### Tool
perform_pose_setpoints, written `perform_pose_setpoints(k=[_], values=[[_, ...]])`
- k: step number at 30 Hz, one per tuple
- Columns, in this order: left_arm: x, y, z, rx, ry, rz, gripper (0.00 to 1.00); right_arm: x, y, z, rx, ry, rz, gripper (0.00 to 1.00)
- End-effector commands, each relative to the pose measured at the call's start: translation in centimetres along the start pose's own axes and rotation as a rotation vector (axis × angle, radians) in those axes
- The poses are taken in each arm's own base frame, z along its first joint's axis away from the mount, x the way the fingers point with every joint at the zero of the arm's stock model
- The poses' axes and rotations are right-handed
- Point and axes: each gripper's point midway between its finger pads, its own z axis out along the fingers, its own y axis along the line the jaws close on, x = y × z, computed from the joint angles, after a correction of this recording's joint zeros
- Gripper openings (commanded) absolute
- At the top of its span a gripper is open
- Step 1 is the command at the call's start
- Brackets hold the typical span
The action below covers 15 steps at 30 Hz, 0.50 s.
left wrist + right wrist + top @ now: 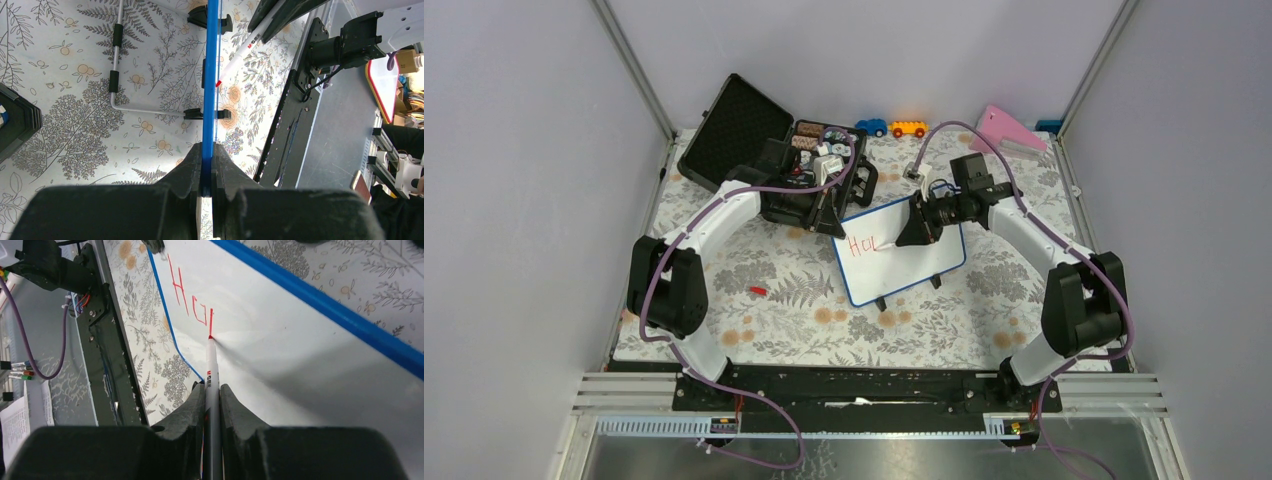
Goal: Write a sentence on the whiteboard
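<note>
Whiteboard (300,365) looks glossy (its frame (325,310) smooth plastic).

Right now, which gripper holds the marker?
The right gripper: it pinches the marker, tip on the whiteboard. The left gripper clamps the whiteboard's blue frame instead.

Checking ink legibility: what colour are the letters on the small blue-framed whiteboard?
The handwritten marker letters are red, clearest in the right wrist view.
</note>
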Motion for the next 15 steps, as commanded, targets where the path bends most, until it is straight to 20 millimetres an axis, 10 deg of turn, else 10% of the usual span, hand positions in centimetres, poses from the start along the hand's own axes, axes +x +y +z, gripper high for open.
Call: perform_pose_setpoints(k=[1,15], values=[[-0.3,0.1,0.1,-0.011,0.0,0.041,0.0,0.5,0.4,-0.2,0.017,0.0,-0.051,0.0],[-0.3,0.0,0.2,-0.008,0.0,0.039,0.0,-1.2,2.7,-1.3,-0.042,-0.038,-0.078,0.0]])
